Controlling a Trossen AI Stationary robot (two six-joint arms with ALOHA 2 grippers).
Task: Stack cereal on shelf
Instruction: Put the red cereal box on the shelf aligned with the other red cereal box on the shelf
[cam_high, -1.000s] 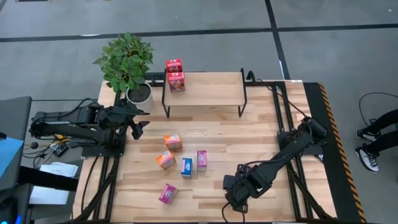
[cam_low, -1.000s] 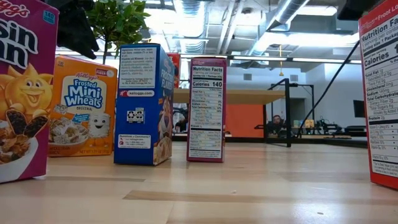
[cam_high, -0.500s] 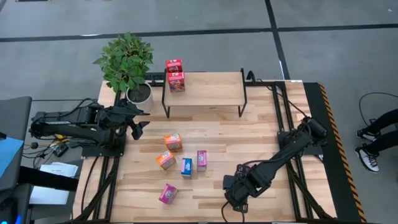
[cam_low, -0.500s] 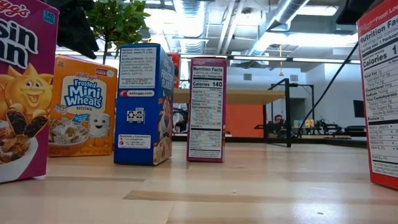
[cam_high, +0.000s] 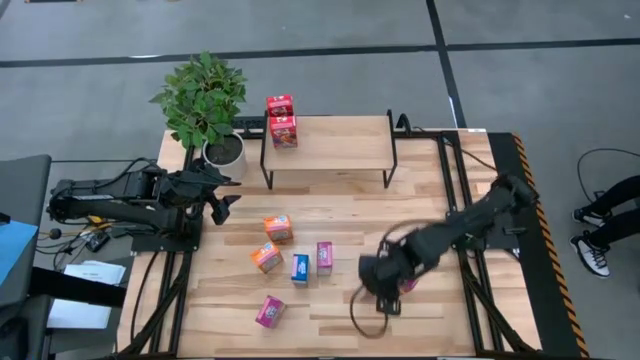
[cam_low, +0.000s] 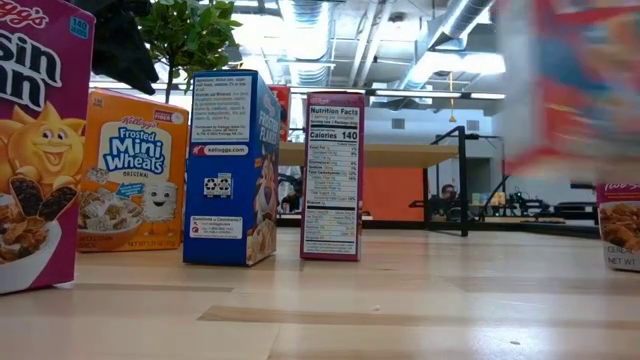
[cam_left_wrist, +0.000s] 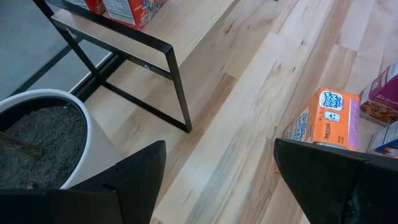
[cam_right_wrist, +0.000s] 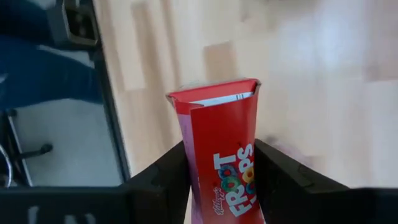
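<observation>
We hold a red Froot Loops box (cam_right_wrist: 224, 162) clamped between the right gripper (cam_right_wrist: 221, 186) fingers, lifted above the table's near right. We should keep it upright and carry it smoothly to the shelf (cam_high: 335, 143). Our left gripper (cam_left_wrist: 217, 180) waits, spread apart, near the plant pot (cam_left_wrist: 43, 143).

From my remote seat I see the light plank worktop (cam_high: 340, 215) with black metal rails running down its left and right sides. At its far left corner stands a leafy green plant (cam_high: 200, 95) in a round white pot (cam_high: 224, 150); the left wrist view shows dark soil inside that pot (cam_left_wrist: 37, 134). Grey floor (cam_high: 500, 90) crossed by dark lines surrounds the worktop. At the right edge I can see someone's dark-trousered legs and sneakers (cam_high: 595, 255).
</observation>
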